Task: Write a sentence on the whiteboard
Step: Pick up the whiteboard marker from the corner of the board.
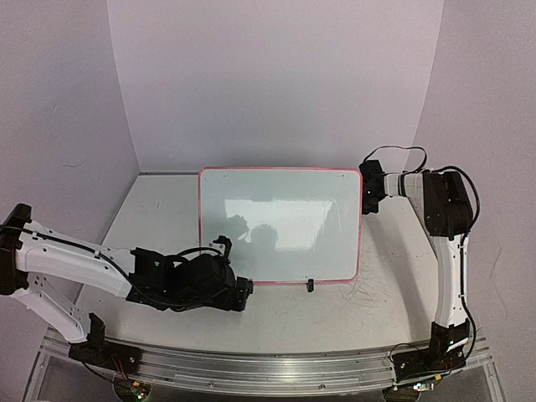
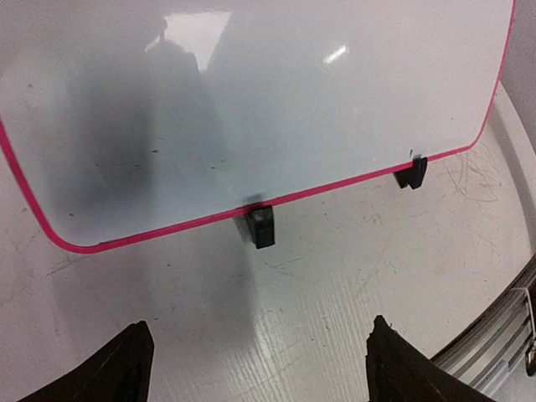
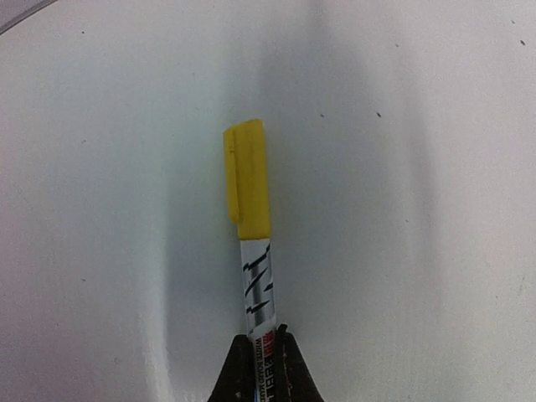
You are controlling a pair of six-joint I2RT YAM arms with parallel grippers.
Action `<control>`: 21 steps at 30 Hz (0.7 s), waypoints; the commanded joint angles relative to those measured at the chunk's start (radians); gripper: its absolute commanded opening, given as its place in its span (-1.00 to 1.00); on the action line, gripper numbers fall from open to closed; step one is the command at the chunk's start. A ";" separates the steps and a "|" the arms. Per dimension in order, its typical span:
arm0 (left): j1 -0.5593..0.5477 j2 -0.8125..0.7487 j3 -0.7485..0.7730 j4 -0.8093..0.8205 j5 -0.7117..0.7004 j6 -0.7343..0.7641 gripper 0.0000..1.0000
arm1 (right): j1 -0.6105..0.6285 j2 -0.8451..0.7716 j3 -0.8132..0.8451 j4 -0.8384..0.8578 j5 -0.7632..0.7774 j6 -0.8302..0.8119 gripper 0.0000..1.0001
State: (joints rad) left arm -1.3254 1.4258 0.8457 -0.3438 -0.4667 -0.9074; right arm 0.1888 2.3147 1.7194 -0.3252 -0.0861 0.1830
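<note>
The right gripper (image 3: pixel 261 343) clamps a marker (image 3: pixel 258 289), yellow cap (image 3: pixel 247 180) on; the left gripper (image 2: pixel 260 368) gapes, the whiteboard (image 2: pixel 251 109) just ahead. Capped, the marker would likely write nothing.

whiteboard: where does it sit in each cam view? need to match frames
Top external: whiteboard at frame centre, ahead of both arms.
Left wrist: fills the upper half, its near edge slanting across mid-frame.
Right wrist: cannot tell; only a plain white surface behind the marker.
Shared landmark: red-pink rim, top and left wrist views only.
</note>
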 commanded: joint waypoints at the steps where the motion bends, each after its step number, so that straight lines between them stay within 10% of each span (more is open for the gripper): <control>1: 0.111 -0.194 -0.084 -0.005 0.045 -0.003 0.80 | -0.033 -0.141 -0.117 0.010 0.052 0.028 -1.00; 6: 0.369 -0.448 -0.186 0.086 0.230 0.152 0.89 | -0.064 -0.352 -0.253 0.031 0.117 0.037 -1.00; 12: 0.808 -0.476 -0.330 0.355 0.772 0.251 0.86 | -0.077 -0.651 -0.435 0.041 0.163 0.049 -1.00; 21: 0.870 -0.391 -0.219 0.351 0.763 0.318 0.86 | -0.046 -1.121 -0.611 0.026 -0.099 -0.002 -1.00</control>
State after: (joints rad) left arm -0.4594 1.0518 0.5176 0.0041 0.3051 -0.6519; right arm 0.1125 1.3662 1.1551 -0.2949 -0.0088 0.2110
